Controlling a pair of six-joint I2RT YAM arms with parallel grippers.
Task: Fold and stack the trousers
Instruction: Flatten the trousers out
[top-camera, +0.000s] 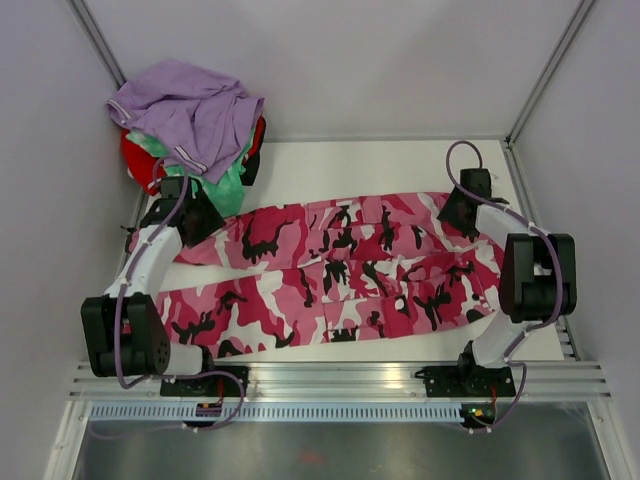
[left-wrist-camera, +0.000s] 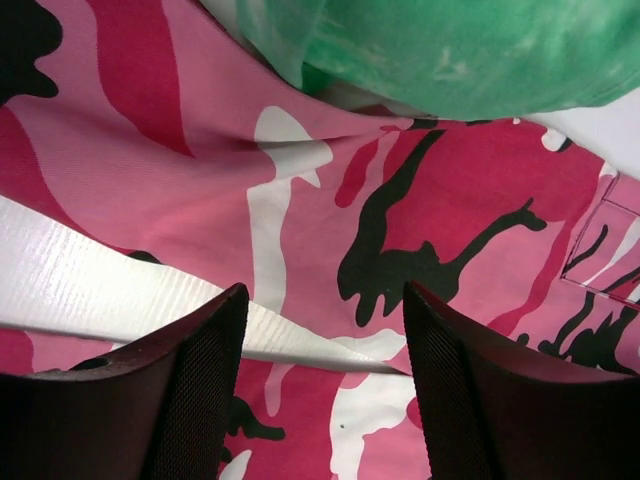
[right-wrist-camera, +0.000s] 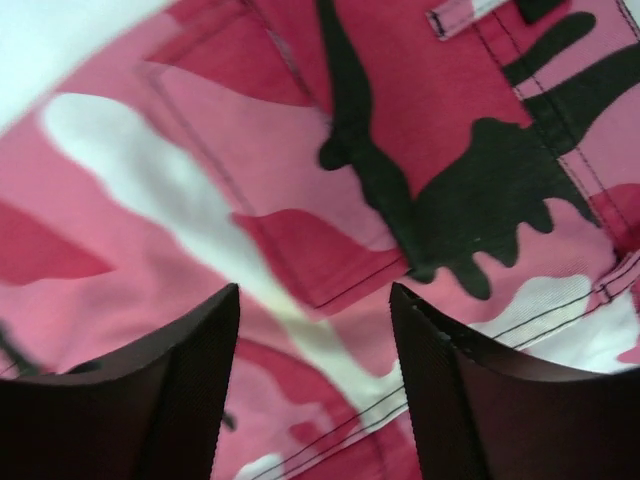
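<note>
The pink camouflage trousers (top-camera: 340, 270) lie spread flat across the white table, both legs running left and the waist at the right. My left gripper (top-camera: 192, 222) hovers over the far leg's left end, jaws open, nothing between them. In the left wrist view the trousers (left-wrist-camera: 300, 200) fill the frame and a strip of white table (left-wrist-camera: 90, 285) shows between the two legs. My right gripper (top-camera: 462, 212) hovers over the waist's far right corner, jaws open and empty. The right wrist view shows the trousers (right-wrist-camera: 300, 200) with pocket seams just below the open fingers.
A heap of other clothes sits at the far left corner: a lavender garment (top-camera: 190, 110) on top, green cloth (top-camera: 228, 180) and red cloth (top-camera: 138, 160) under it. The green cloth (left-wrist-camera: 470, 50) lies just beyond the left gripper. Grey walls enclose the table.
</note>
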